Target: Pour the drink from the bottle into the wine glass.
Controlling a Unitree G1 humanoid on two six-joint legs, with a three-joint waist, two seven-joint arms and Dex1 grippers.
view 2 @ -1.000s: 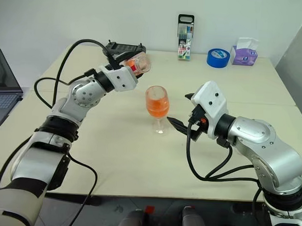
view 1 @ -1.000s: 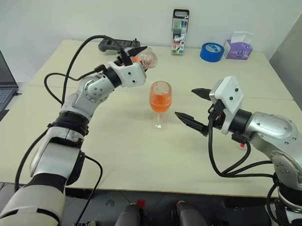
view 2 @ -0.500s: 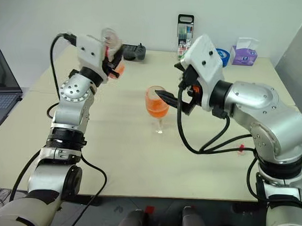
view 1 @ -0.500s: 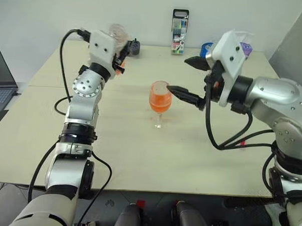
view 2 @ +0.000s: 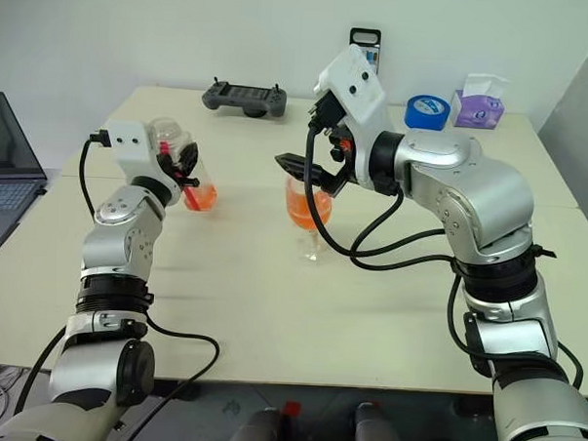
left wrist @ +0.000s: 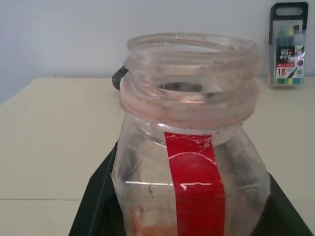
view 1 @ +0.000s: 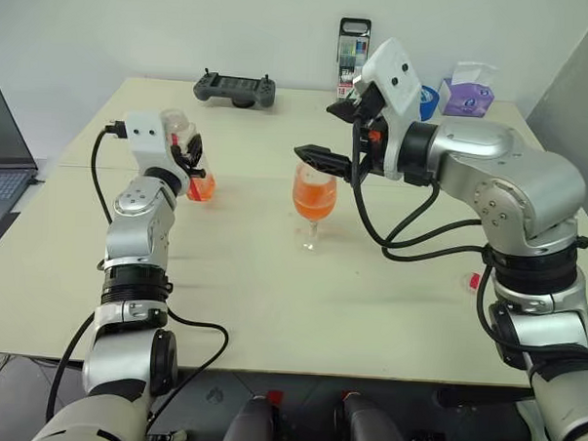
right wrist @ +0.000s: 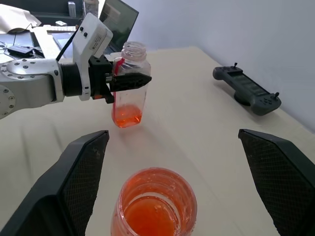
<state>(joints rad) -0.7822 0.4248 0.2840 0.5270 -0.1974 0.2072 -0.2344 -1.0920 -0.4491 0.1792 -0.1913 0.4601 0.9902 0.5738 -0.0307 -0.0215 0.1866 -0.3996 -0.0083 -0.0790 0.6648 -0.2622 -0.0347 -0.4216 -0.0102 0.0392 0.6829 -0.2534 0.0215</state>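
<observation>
Clear squarish plastic bottle (right wrist: 129,83) clamped in left pincer (right wrist: 118,81), right pincer (right wrist: 172,172) apart above rounded wine glass (view 1: 314,197)

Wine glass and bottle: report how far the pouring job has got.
Done: the wine glass holds most of the orange drink. In hand: the left claw is shut on the uncapped bottle, upright, with only a little drink at its bottom. The right claw hangs open over the glass. Left: at most, setting the bottle down on the table.
</observation>
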